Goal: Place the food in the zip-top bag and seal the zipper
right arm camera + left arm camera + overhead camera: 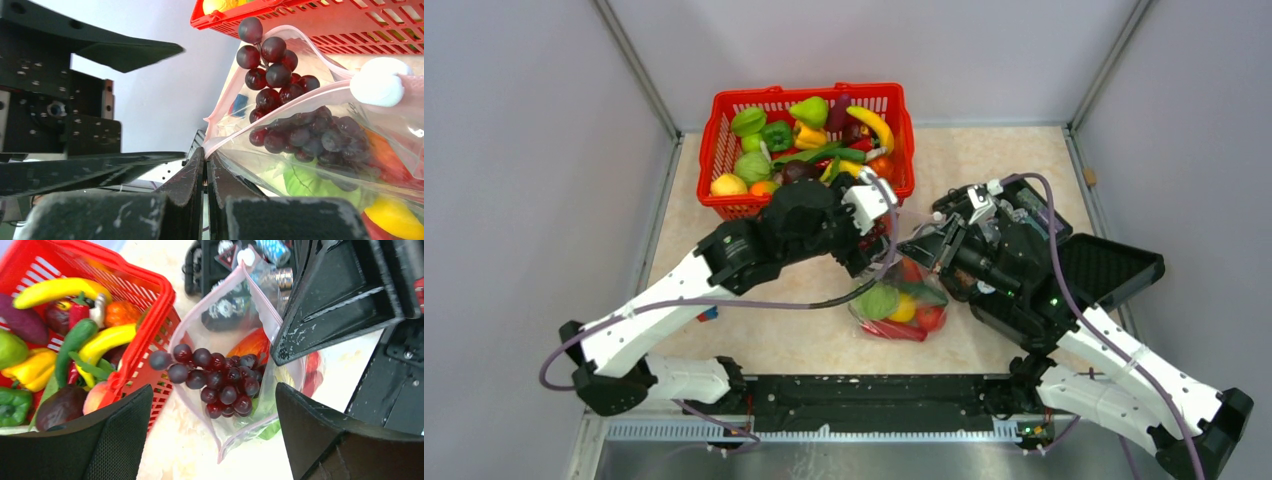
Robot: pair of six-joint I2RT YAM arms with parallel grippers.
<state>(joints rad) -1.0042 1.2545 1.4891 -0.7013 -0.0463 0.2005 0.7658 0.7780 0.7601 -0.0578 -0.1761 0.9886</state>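
grey walls (514,150) surround a beige marbled table (994,165) holding the zip-top bag (899,305).

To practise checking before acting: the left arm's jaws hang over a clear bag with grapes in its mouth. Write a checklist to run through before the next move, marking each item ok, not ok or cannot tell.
1. Left jaws open and clear of the grapes: ok.
2. Grapes fully inside the zip-top bag: not ok, the top berries stick out past the mouth.
3. Right jaws shut on the bag's mouth edge: ok.
4. Zipper parted for more food: ok.
5. All food out of the red basket: not ok, much is there.
6. Bag's lower end flat on the table: cannot tell.
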